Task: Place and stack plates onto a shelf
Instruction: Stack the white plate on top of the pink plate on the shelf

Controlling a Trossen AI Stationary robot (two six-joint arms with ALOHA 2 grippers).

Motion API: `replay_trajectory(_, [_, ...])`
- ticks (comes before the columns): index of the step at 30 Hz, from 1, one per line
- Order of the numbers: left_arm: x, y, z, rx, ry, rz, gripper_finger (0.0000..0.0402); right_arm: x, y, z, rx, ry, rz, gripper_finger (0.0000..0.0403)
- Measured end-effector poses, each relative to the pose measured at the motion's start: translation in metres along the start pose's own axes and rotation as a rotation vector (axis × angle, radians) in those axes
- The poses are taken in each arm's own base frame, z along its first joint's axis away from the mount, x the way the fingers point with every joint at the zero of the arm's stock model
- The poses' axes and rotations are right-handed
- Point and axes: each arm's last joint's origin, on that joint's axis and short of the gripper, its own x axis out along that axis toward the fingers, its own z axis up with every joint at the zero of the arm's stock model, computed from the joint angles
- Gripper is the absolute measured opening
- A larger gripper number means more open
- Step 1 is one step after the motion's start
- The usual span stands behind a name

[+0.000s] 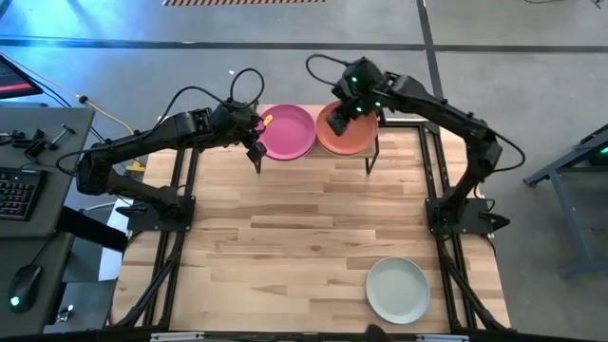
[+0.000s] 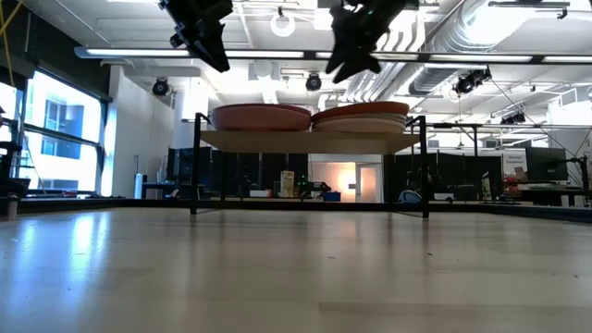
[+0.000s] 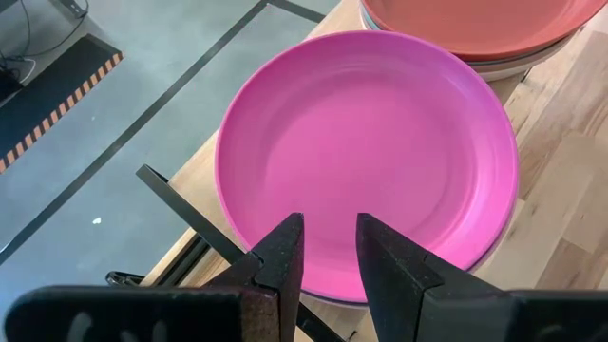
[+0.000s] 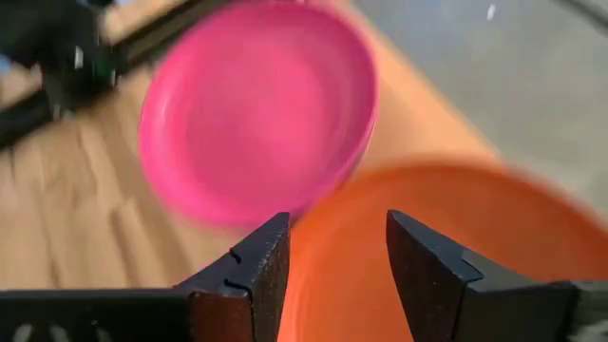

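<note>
The shelf (image 2: 305, 141) stands on thin black legs at the table's far edge and carries two stacks of plates. A magenta plate (image 1: 288, 131) tops the left stack and a terracotta orange plate (image 1: 347, 130) tops the right one. A pale mint-white plate (image 1: 397, 290) lies flat on the table near its near right corner. My left gripper (image 3: 331, 255) hovers open over the magenta plate's (image 3: 366, 152) left rim. My right gripper (image 4: 337, 261) hovers open over the orange plate (image 4: 456, 209). In the low view both grippers (image 2: 211, 51) (image 2: 356, 55) hang clear above the stacks.
Bare wooden tabletop (image 1: 304, 228) stretches between the shelf and the near edge. Black frame rails (image 1: 180, 180) run along both table sides at the arm bases. A desk with a keyboard (image 1: 14, 190) and a mouse stands off the table's left.
</note>
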Motion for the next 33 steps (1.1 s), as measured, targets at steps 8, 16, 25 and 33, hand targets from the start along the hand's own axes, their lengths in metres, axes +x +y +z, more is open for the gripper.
replay_trajectory(8, [0.000,0.000,0.000,0.000,0.000,-0.001,0.0090,-0.031,0.028,-0.034,0.005,0.257,-0.011,0.0156])
replay_trajectory(16, [0.000,0.000,0.000,0.000,0.000,-0.001,0.0090,-0.055,0.077,-0.068,-0.061,0.437,-0.054,0.0156])
replay_trajectory(25, [0.000,0.000,0.001,-0.007,-0.014,-0.005,0.0090,-0.072,0.139,-0.104,-0.151,0.497,-0.081,0.0156])
replay_trajectory(33, [0.000,-0.009,0.001,-0.074,0.024,-0.292,0.0090,-0.090,0.183,-0.136,-0.138,0.451,-0.151,0.0156])
